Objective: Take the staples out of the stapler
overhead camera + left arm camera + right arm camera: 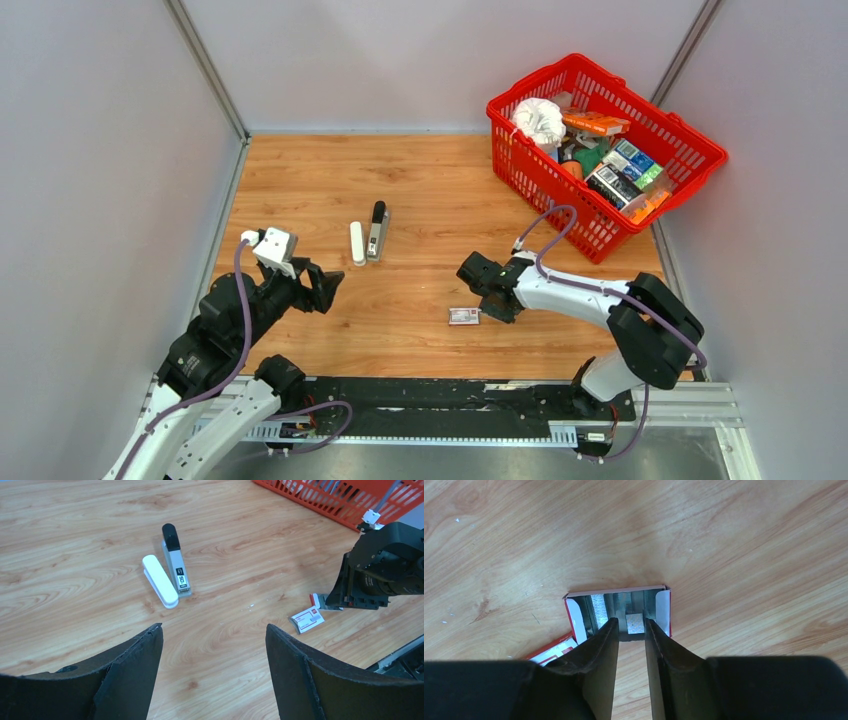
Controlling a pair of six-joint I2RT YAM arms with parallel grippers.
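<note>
The grey and black stapler lies mid-table, a separate white item beside it; both show in the left wrist view (160,581) (176,560). My right gripper (631,625) hangs over the open red-and-white box tray (614,590), which holds silver staple strips. Its fingers stand narrowly apart with a short silver strip of staples (634,623) between the tips. The box sleeve (551,652) lies beside the tray. My left gripper (214,630) is open and empty, near-left of the stapler.
A red basket (520,160) full of assorted items stands at the back right. Grey walls close the left, back and right sides. Tiny white specks (250,606) lie on the wood between the stapler and the box.
</note>
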